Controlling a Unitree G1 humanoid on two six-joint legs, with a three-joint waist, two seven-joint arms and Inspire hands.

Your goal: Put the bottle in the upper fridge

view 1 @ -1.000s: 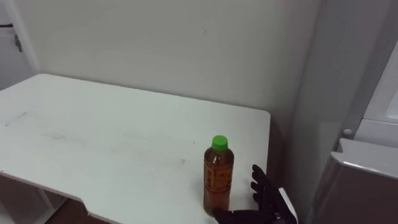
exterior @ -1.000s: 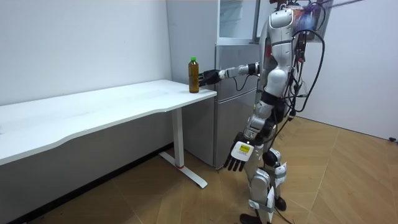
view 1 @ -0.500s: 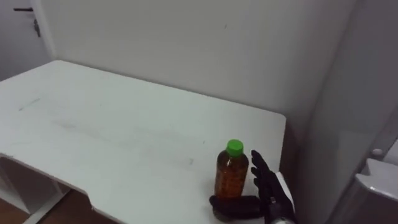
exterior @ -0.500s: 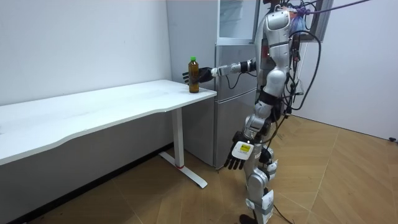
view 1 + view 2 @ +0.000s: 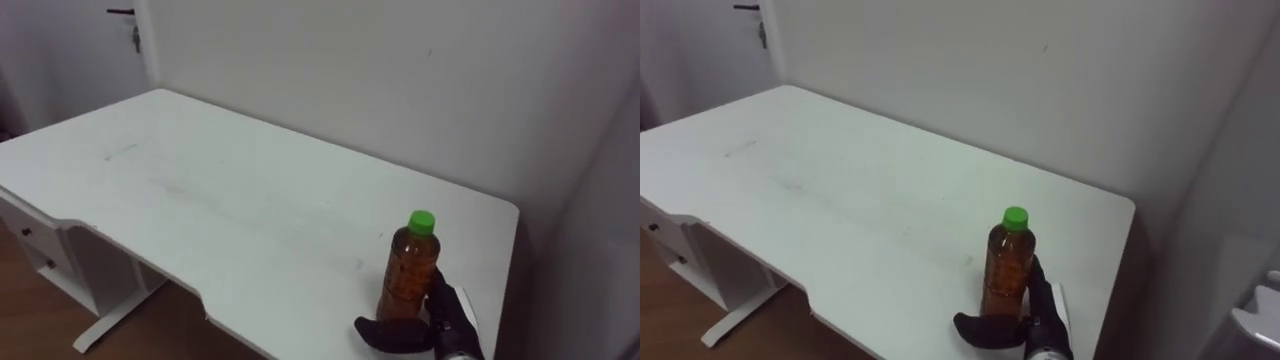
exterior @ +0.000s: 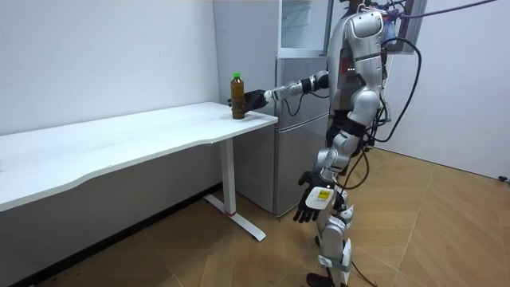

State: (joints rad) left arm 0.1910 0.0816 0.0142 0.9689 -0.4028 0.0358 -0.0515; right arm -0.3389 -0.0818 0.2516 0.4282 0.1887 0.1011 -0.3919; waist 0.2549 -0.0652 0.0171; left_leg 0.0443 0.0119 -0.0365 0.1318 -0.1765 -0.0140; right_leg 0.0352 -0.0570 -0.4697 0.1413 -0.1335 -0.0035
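Left eye view: we find the bottle (image 5: 408, 270), green-capped, upright on the table (image 5: 250, 210) near its right end. The right hand (image 5: 445, 322) is open around it low, with the thumb across the front of the base and the fingers behind.

Room view: we note the robot standing before the fridge (image 6: 296, 135), right arm stretched to the bottle at the table's end. The left hand (image 6: 309, 209) hangs beside its leg, fingers relaxed.

Right eye view: we record the same open hand.
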